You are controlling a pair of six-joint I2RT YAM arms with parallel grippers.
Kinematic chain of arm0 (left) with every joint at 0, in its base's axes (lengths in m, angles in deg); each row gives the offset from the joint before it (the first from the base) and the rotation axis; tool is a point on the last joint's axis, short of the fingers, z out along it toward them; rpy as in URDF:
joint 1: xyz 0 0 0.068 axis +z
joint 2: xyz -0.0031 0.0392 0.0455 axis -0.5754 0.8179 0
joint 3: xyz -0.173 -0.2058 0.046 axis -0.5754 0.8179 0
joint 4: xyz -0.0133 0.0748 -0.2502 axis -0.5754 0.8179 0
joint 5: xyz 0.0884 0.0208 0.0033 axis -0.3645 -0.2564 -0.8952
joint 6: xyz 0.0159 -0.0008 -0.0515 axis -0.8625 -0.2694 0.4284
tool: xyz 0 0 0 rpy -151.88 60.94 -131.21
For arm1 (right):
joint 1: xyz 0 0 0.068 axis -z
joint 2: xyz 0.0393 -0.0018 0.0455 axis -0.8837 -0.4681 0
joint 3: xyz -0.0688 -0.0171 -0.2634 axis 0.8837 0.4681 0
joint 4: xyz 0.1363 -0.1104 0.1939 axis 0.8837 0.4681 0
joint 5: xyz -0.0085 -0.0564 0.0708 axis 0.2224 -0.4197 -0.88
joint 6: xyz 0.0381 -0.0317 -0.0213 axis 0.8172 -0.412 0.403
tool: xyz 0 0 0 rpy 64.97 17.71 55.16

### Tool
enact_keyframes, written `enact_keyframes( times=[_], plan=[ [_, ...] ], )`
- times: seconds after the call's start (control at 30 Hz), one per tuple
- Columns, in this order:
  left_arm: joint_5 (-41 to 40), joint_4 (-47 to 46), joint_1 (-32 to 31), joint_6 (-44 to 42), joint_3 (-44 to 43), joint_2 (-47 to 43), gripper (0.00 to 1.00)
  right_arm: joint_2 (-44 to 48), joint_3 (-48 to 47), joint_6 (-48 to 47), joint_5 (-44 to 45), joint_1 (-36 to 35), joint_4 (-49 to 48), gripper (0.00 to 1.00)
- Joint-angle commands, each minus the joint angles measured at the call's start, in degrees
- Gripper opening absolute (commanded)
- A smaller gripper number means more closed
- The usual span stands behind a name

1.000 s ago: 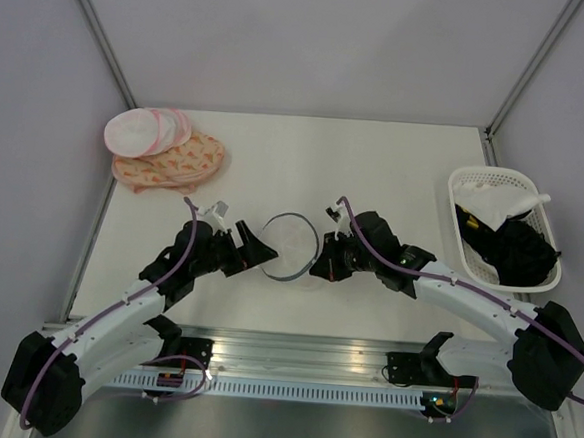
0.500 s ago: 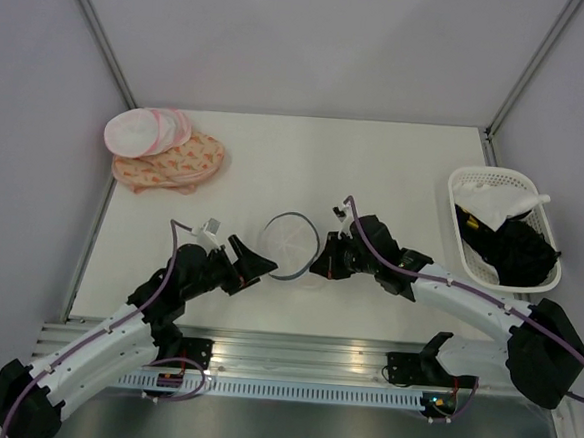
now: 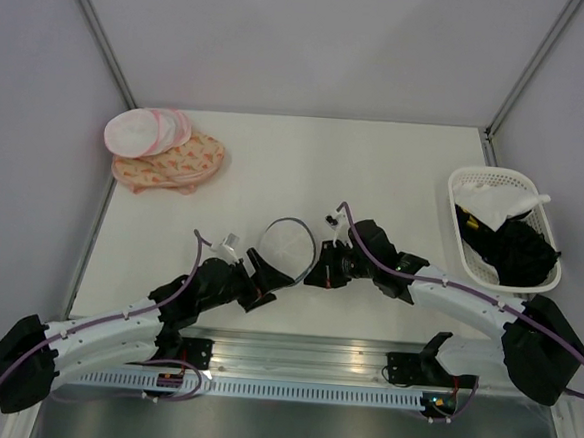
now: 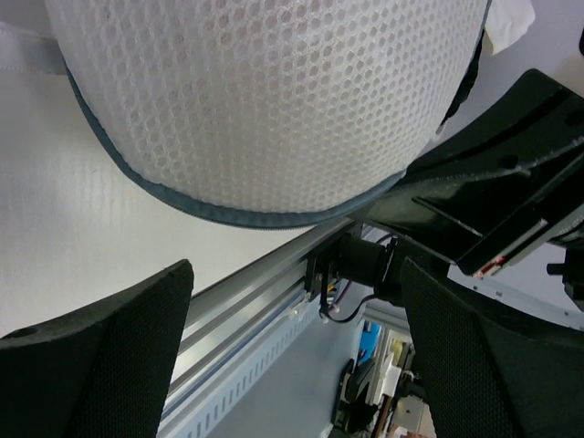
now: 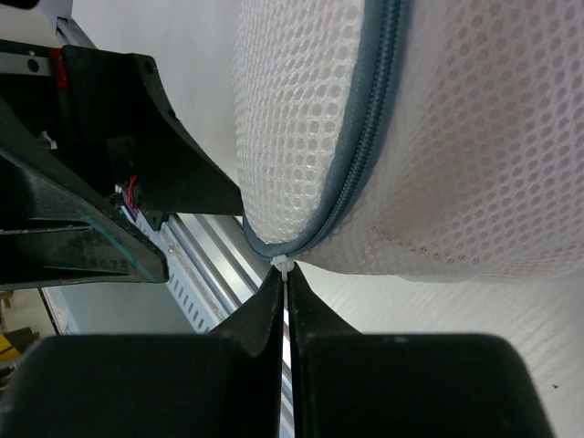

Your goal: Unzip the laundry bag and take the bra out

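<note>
The laundry bag [image 3: 288, 245], a round white mesh pouch with a grey-blue zipper rim, stands lifted on edge at the table's middle front. My right gripper [image 3: 314, 271] is shut on the small white zipper pull [image 5: 281, 266] at the bag's [image 5: 438, 137] lower rim, where the zipper [image 5: 370, 146] runs closed. Just below and left of the bag, my left gripper [image 3: 265, 275] stands wide open. In the left wrist view the mesh [image 4: 274, 100] hangs above the open left gripper [image 4: 297, 274], apart from both fingers. The bra is hidden; only a faint pink tint shows through the mesh.
Stacked white rounds with pink edges [image 3: 143, 131] lie on an orange-patterned cloth [image 3: 171, 162] at the back left. A white basket [image 3: 453, 195] with black garments and a white cloth stands at the right edge. The aluminium rail [image 3: 293, 354] runs along the near edge.
My left arm has swung down and right, from beside the bag's left rim to under its lower left. The right gripper has kept its hold, and the bag has tipped slightly.
</note>
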Motion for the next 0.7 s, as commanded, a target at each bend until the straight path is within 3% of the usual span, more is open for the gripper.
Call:
enact_keyframes(
  times=[0.0,0.27,0.67],
  plan=[
    [-7.2,-7.4,-1.8,5.5,0.5,2.5,0.98,1.3,0.4,0.1,-2.9,-0.8,-4.8,0.0],
    [-19.4,-12.7,-2.0,8.2,0.0,9.6,0.98,3.1,1.5,-0.6,-2.9,-3.7,-5.6,0.0],
    [-24.2,-14.7,-2.0,5.2,-7.2,13.3,0.96,3.0,1.7,-2.4,-1.1,-6.9,-3.1,0.01]
  ],
)
